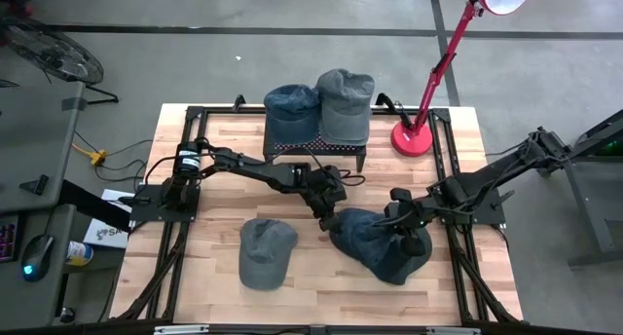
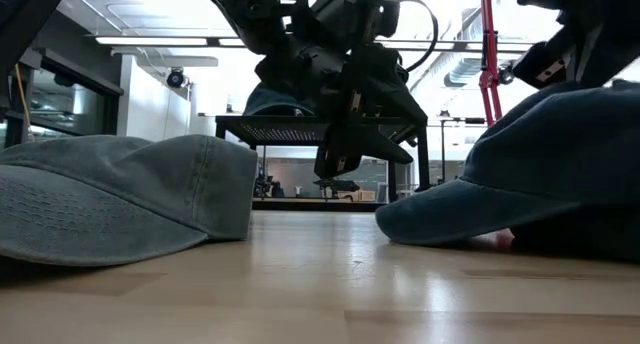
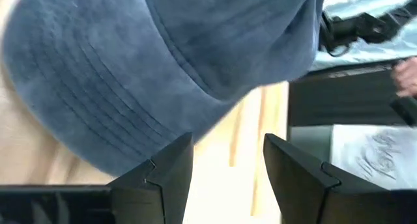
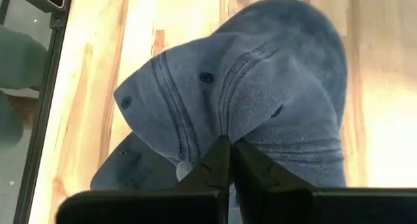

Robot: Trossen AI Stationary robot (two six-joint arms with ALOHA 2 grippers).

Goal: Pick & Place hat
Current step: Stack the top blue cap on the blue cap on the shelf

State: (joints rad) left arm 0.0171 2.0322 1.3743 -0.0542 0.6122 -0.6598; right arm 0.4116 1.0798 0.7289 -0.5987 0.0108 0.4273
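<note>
A dark blue denim hat point(image 1: 370, 240) lies on the table right of centre, with its brim point(image 2: 430, 219) resting on the wood. My right gripper point(image 4: 229, 160) stands over its crown and is shut on it. My left gripper point(image 3: 225, 178) is open and hangs just above the table at the hat's brim point(image 3: 124, 113), which points toward the table's left; I cannot tell whether a finger touches it. A grey hat point(image 1: 265, 253) lies flat on the table near the front edge, left of the blue one. My right gripper pinches a raised fold of cloth on the blue hat's crown point(image 4: 225, 129) between its two fingers, coming from above and pointing down. The hat stays on the table, its brim edge point(image 2: 400, 229) on the wood.
A black wire rack point(image 1: 316, 145) stands at the table's far middle and carries two more hats, one blue point(image 1: 290, 103) and one grey point(image 1: 345, 99). A red desk lamp point(image 1: 414, 135) stands right of the rack. The bare wood near the front edge, right of the grey hat, is open.
</note>
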